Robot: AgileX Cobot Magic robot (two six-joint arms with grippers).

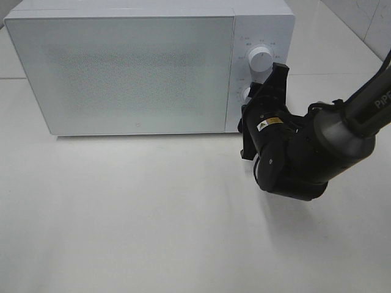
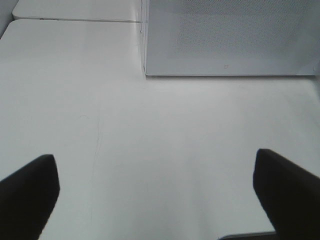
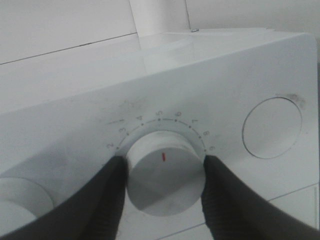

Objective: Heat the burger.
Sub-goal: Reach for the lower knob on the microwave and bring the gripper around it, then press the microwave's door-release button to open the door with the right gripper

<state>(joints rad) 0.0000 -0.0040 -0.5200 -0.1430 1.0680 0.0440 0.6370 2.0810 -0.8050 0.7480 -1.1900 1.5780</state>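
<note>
White bench [image 1: 122, 213]: pale, matte top that fills the lower part of the high view and carries the microwave.
Microwave [image 1: 272, 30]: white box at the back of the bench; in the high view its door is on the left and its control panel on the right.
Door [image 1: 128, 73]: closed; frosted, speckled grey panel with nothing visible through it.
Right arm [image 1: 330, 140]: black; reaches in from the right of the high view to the control panel.
Left fingers [image 2: 30, 192]: black, spread wide apart, holding nothing; bare bench lies between them, with a lower corner of the microwave beyond.
Right fingers [image 3: 100, 205]: black, partly closed, one pressed to each side of the lower dial [image 3: 165, 175].
Upper dial [image 1: 259, 59]: white, round, uncovered, just above the right fingers in the high view.
Lower dial: white knob ringed by printed numbers up to 9.
Red mark [image 3: 163, 156]: short line on the lower dial's face, toward the 5.
Burger: not visible in any view, so its place cannot be told.
</note>
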